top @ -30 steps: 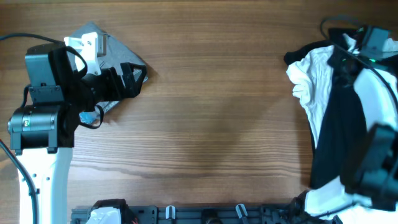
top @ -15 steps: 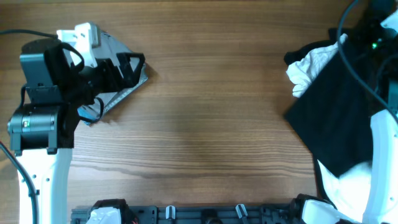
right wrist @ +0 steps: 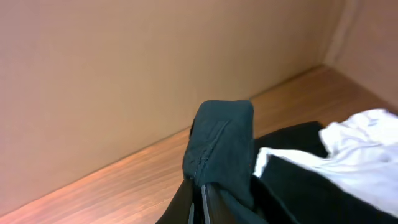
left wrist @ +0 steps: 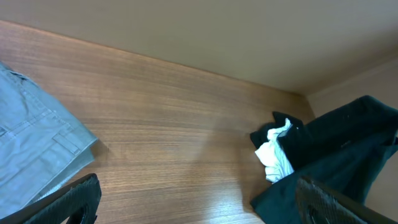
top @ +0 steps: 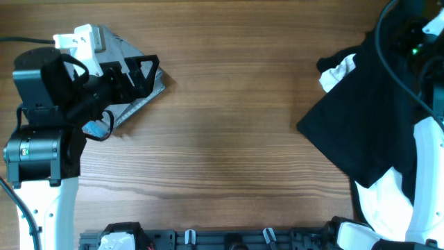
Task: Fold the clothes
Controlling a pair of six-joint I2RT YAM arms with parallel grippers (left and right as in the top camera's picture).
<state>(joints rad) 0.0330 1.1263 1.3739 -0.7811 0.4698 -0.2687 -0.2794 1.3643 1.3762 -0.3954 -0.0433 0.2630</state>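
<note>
Right claw [right wrist: 202, 194]: closed on a fold of the black T-shirt [top: 361, 132], which hangs below it.
White T-shirt [top: 336, 71]: beside that hanging cloth, partly under it.
Left claw [top: 149, 73]: open, empty, over the grey trousers [left wrist: 31, 149].
Risk: the pinch is small, so the cloth may slip, or drag the white one along.

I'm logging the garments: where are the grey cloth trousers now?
In the overhead view, the grey cloth trousers lie on the far left of the wooden table, under the open left gripper, opposite the black T-shirt.
</note>
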